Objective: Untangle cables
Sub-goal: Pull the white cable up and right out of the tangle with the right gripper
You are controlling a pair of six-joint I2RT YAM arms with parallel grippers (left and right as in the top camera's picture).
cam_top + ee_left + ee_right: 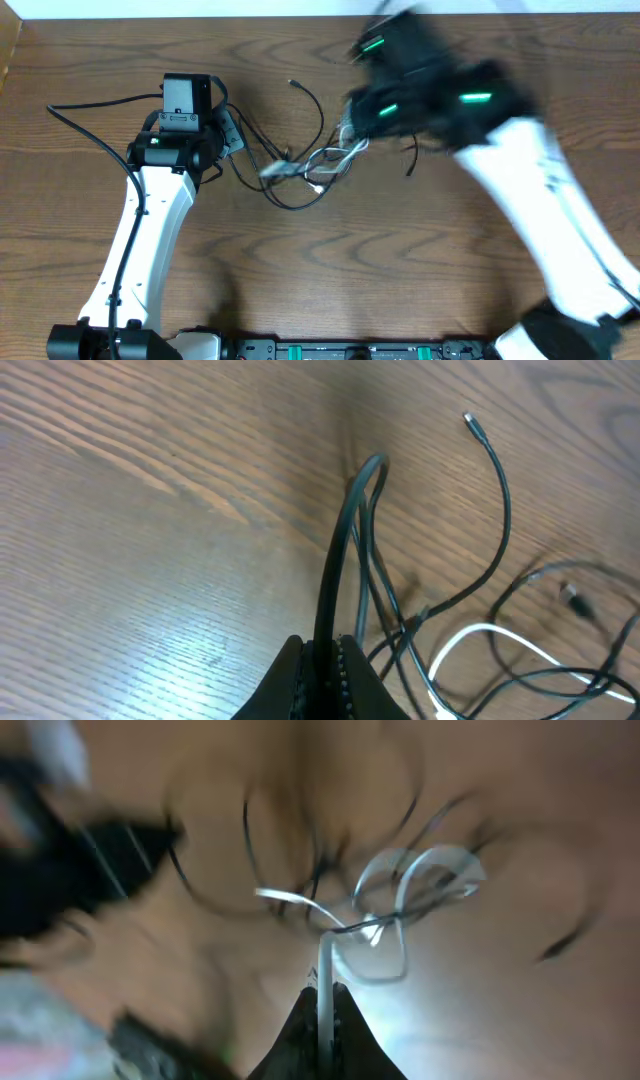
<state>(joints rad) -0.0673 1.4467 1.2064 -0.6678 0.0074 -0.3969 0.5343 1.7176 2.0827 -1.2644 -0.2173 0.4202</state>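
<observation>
Left wrist: item one, my left pincer (325, 652), jaws together and clamped on a black cable (338, 555). The cable leaves the fingertips as a doubled strand, rises in a narrow loop and bends back over the table (150, 560). Item two, a further black strand (500, 510), curving from beside that loop up to a small plug (470, 422) that lies free on the wood; whether it is the same cable I cannot tell. Item three, white cable (478, 629), in an arc to the right of my fingertips, crossed by thin black loops near the lower right corner. Right wrist: picture smeared. Item four, my right pincer (322, 1005), jaws together and clamped on the white cable, which stands straight up from the fingertips and then opens into pale loops lying across dark ones; finer detail is lost to blur. Overhead: item five, left arm (150, 220), white, reaching up from the bottom edge on the left, its pincer pointing right with black cable running from it into the tangle (320, 165). Item six, right arm (540, 190), blurred, coming in from the lower right, its dark head over the right end of the tangle. The tangle lies on the table at about the middle, between the two pincers: white loops in its right half, black loops below and to the left, one black end with a plug running up and away from it, one short black end just to its right.
</observation>
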